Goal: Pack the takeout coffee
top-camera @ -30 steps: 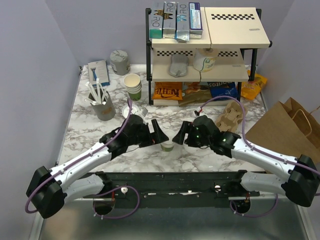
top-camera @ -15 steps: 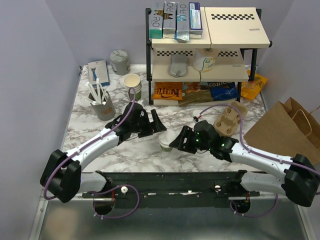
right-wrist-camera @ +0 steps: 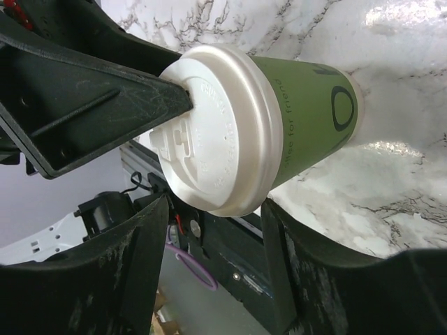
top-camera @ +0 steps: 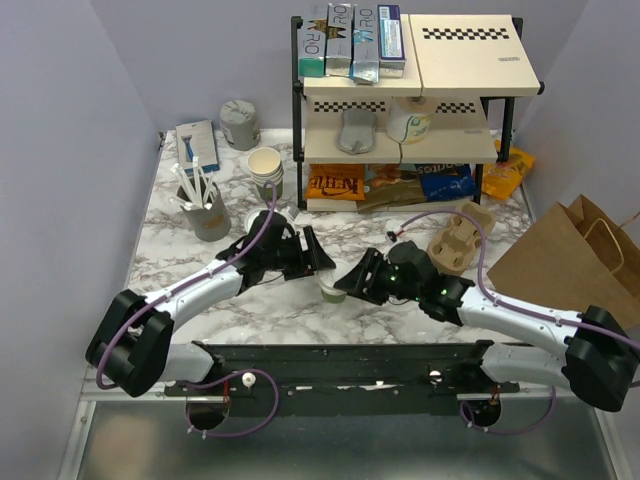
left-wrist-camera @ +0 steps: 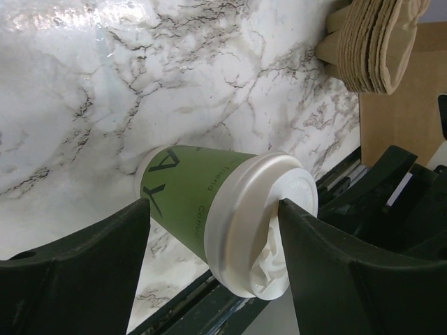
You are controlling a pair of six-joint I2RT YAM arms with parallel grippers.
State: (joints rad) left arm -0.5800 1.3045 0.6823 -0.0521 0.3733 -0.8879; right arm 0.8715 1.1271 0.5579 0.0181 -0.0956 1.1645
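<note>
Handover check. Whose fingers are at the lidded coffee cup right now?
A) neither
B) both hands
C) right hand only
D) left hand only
B: the right hand straddles the takeout coffee at its white lid, while a finger of the left hand touches the lid's top.

White marble table [top-camera: 290, 318] under left claw [top-camera: 318, 272] and right claw [top-camera: 347, 283]; beyond them, black-framed shelf rack [top-camera: 400, 103]; plain lilac walls [top-camera: 60, 150] around.
</note>
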